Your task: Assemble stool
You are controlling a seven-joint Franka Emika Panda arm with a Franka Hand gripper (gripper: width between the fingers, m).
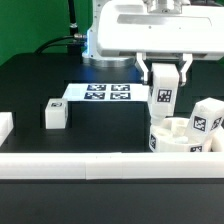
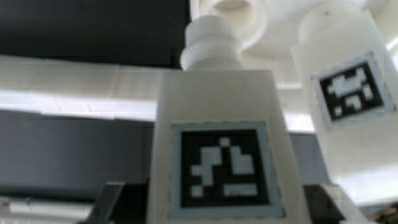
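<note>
White plastic against a black table [image 1: 30,85]
The legs [image 1: 163,98] wear black-and-white square tags; seat [image 1: 172,138] white, tagged too; marker board [image 1: 105,93] white, black-tagged.

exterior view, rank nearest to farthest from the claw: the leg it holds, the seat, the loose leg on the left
1. held leg, between the claw's fingers
2. seat, just below it
3. loose leg, far off at the exterior view's left
</note>
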